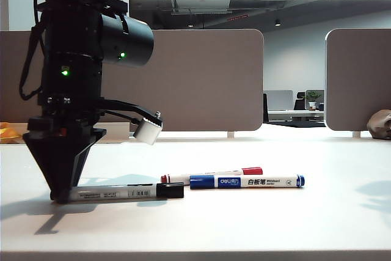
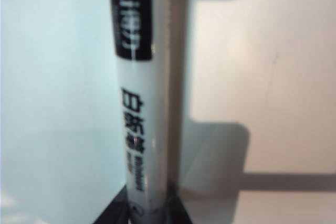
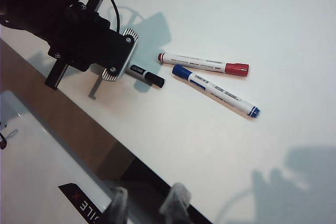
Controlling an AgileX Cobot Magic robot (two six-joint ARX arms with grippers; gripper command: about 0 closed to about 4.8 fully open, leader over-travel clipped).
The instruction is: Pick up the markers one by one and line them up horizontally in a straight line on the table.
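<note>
White table [image 1: 256,224], office partitions behind. Left gripper [image 1: 60,195] was set low over the black marker's [image 1: 122,192] barrel end, jaw state indeterminable. Marker lay flat, left of red marker [image 1: 214,174] and blue marker [image 1: 247,181]. Right gripper [image 3: 148,206], part-spread and empty, was held apart. Step judged: placing; release and alignment check required next.

Blue marker [image 1: 246,181] label: "deli", "白板笔"; black marker [image 2: 140,98]: "白板笔".

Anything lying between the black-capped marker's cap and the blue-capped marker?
In the exterior view only the red-capped marker's butt end sits behind that gap; the right wrist view shows bare white table between black-capped marker and blue-capped marker.
</note>
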